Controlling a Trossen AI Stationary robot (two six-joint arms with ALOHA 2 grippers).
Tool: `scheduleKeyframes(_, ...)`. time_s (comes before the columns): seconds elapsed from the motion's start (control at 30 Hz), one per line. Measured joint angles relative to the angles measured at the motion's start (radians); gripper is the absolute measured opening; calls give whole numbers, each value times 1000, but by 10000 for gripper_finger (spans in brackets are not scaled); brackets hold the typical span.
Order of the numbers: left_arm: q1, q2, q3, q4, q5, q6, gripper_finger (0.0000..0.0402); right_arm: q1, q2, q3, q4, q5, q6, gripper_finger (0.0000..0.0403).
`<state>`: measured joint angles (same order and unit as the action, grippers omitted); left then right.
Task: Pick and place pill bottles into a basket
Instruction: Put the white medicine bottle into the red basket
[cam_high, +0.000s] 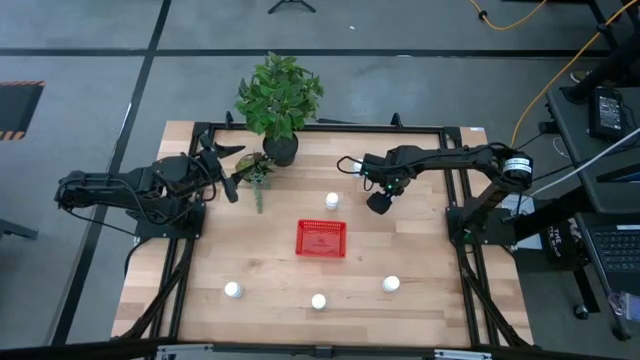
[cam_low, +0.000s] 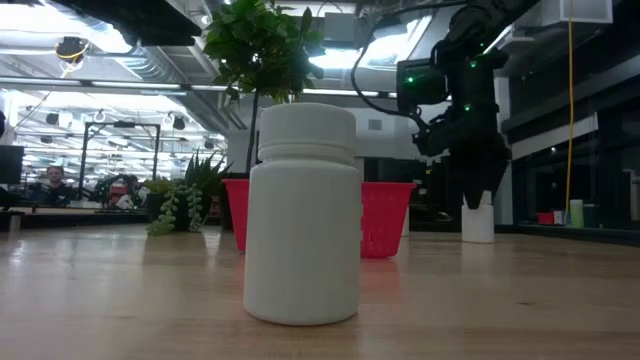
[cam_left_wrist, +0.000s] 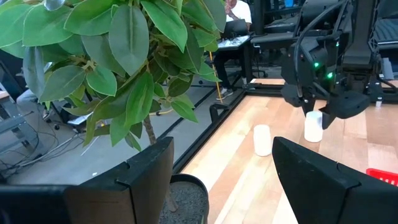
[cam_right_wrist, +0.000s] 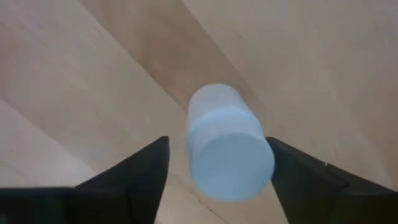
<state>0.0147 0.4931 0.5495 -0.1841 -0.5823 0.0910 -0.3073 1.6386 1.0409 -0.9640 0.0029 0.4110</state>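
While my right gripper (cam_high: 379, 204) hovers from above over one pill bottle, the red basket (cam_high: 321, 238) sits mid-table among five loose bottles, and my left gripper (cam_high: 222, 170) waits by the potted plant (cam_high: 279, 100). Level with the table, a near bottle (cam_low: 302, 214) blocks the basket. At my right wrist, fingers apart flank the bottle (cam_right_wrist: 227, 143), not touching.
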Motion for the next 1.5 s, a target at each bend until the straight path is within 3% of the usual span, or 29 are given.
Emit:
scheduleKeyframes(0.3, 0, 0, 0, 0, 0, 0, 267, 0, -3, 2, 8, -3, -1, 154)
scheduleKeyframes(0.6, 0, 0, 0, 0, 0, 0, 267, 41, 2, 101, 5, -6, -26, 152)
scheduleKeyframes(1.1, 0, 0, 0, 0, 0, 0, 267, 342, 6, 595, -182, 3, 31, 152)
scheduleKeyframes(1.33, 0, 0, 0, 0, -1, 1, 267, 485, 136, 642, -172, 27, 128, 152)
scheduleKeyframes(1.5, 0, 0, 0, 0, -1, 0, 267, 510, 255, 643, -111, 22, 135, 152)
